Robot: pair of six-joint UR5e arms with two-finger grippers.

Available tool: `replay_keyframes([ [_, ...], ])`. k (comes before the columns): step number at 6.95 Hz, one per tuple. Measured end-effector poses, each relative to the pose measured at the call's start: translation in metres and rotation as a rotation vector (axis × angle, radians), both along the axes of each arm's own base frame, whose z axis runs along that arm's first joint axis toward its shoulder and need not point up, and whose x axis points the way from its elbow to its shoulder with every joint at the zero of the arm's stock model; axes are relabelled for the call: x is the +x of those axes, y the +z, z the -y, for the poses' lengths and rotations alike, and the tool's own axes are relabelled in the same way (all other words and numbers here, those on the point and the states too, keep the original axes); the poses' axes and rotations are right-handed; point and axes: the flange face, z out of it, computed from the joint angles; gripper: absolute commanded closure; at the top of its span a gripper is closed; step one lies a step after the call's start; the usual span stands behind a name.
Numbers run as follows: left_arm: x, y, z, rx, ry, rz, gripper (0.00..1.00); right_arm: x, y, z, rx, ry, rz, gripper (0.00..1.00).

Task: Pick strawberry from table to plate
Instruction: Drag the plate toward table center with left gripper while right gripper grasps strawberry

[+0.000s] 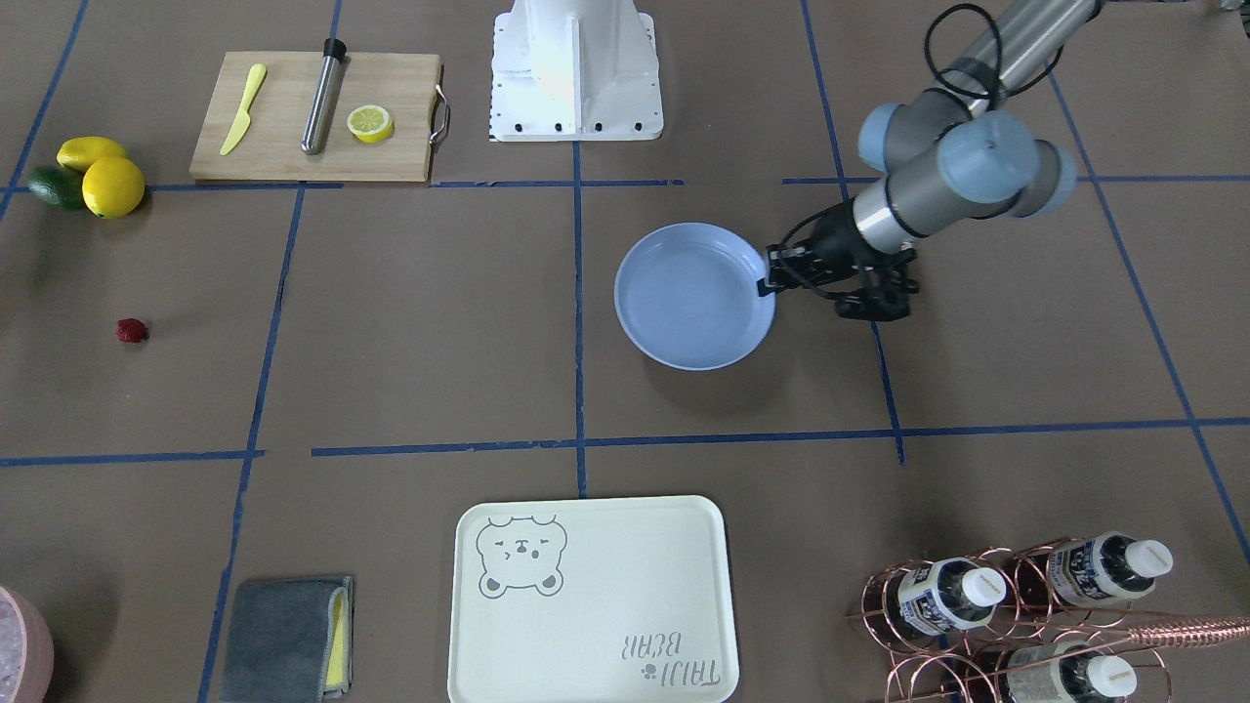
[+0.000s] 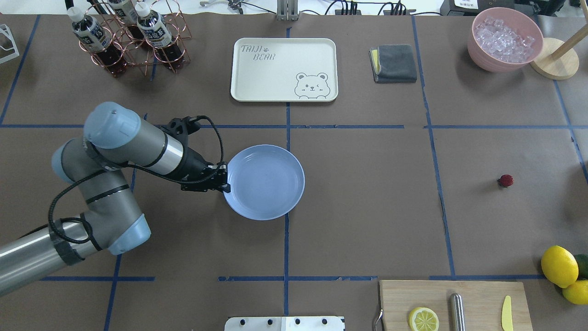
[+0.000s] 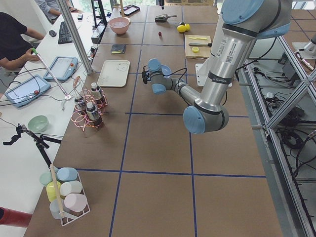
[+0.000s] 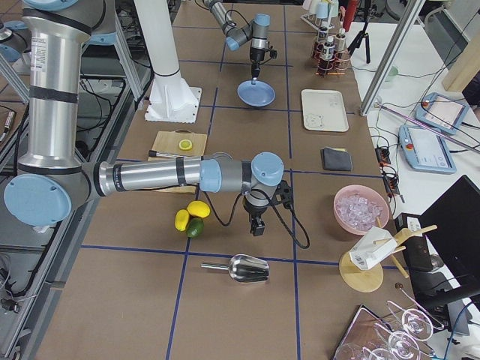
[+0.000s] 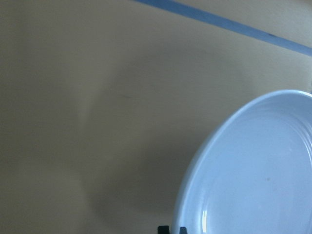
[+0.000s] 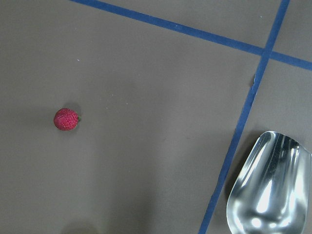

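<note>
Strawberry [image 1: 132,331] lies alone on the brown table [image 1: 410,322] in the front-facing view, toward the end on the robot's right. It is well apart from the light blue plate [image 1: 684,303] at the table's middle. The left hand [image 1: 767,283] is closed on the plate's rim. One cream tray [image 1: 605,605] at the operators' edge reads "TAIJI BEAR". Three labelled bottles [image 1: 952,594] lie at a corner, their print too small to read. Two lemons [image 1: 112,186] and one avocado [image 1: 54,186] sit near the strawberry. One lemon half [image 1: 370,123] rests on a wooden board [image 1: 283,146].

In the right side view the right hand [image 4: 257,227] hangs beside the lemons, open.

The right wrist view shows the strawberry on bare paper. One metal scoop [image 6: 268,190] lies beside a blue tape line [image 6: 243,117].
</note>
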Motion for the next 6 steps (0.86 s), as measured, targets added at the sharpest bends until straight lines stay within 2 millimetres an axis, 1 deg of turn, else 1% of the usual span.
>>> replay_keyframes([
  [1,0.022,-0.013,-0.004,0.003,-0.017,-0.001,1.00,-0.001,0.000,0.000,-0.003,0.000,0.011,0.00],
  [2,0.033,-0.018,-0.006,0.011,-0.037,0.002,1.00,-0.002,-0.001,0.000,-0.005,-0.001,0.023,0.00],
  [3,0.039,-0.019,-0.009,0.015,-0.043,0.005,1.00,-0.002,-0.001,0.000,-0.007,-0.001,0.029,0.00],
  [4,0.042,-0.018,-0.010,0.016,-0.044,0.007,0.81,-0.005,-0.002,0.000,-0.008,-0.006,0.036,0.00],
  [5,0.044,-0.017,-0.013,0.016,-0.041,0.009,0.43,-0.011,-0.003,0.000,-0.006,-0.018,0.047,0.00],
  [6,0.046,-0.016,-0.017,0.018,-0.035,0.008,0.18,-0.018,-0.004,0.000,0.006,-0.031,0.055,0.00],
])
